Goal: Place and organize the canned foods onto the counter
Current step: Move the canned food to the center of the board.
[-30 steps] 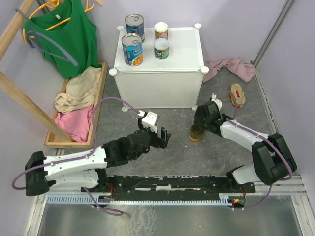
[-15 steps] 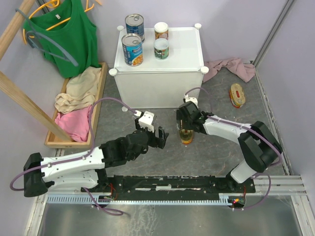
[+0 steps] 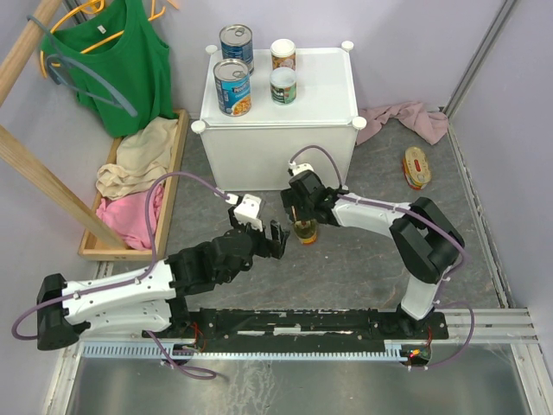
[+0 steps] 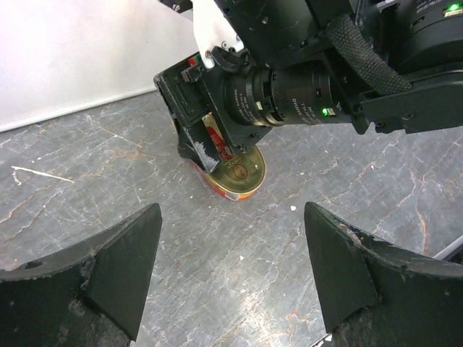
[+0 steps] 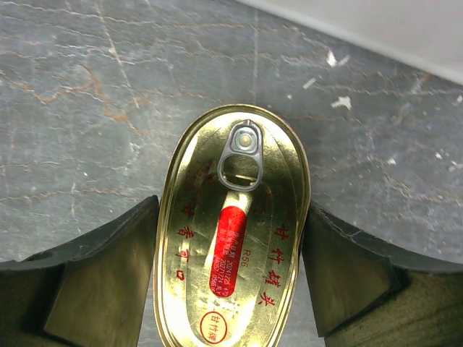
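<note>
The right gripper (image 5: 230, 213) pinches a glossy gold oval tin (image 5: 239, 253), one end cut off by the frame; the left gripper (image 4: 230, 210) is spread, empty.

A wooden tray (image 3: 175, 164) with beige and pink clothes (image 3: 130, 216) stands on the grey, marble-like floor (image 3: 363, 268). Behind the tray, a green top (image 3: 121, 69) hangs before the pale lilac wall (image 3: 406, 43). Left of the tray, wooden beams (image 3: 43, 186) cross slantwise. Far right of the tray, a pink cloth (image 3: 406, 119) lies on the floor. The light is soft and even.
</note>
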Controlling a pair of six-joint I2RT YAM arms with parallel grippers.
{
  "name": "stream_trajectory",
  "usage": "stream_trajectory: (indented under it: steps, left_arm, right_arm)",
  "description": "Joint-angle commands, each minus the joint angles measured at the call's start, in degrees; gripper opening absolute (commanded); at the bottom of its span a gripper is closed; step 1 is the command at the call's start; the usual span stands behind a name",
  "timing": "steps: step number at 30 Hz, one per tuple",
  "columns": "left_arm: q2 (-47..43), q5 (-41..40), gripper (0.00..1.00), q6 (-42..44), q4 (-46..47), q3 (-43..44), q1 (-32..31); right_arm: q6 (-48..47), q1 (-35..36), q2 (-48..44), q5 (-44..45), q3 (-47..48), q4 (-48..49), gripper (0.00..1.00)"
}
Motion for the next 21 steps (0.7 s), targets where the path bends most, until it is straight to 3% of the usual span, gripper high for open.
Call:
stream_trajectory:
  steps: [1, 10, 21]
  left_arm:
    - [-1.9, -3.0, 0.86, -2.4, 0.9, -0.5, -0.2]
    - [-1.7, -3.3, 0.86, -2.7, 1.2, -1.4, -0.2]
    - [-2.2, -3.3, 0.86, -3.0, 1.6, -1.7, -0.2]
  right_arm:
    - [-4.2, 1.2, 2.6, -2.3, 3.4, 2.5, 0.35]
    - [-6.5, 1.6, 3.4, -1.8, 3.9, 3.2, 0.71]
    - [-7.0, 1.7, 2.4, -1.3, 3.1, 3.3, 0.89]
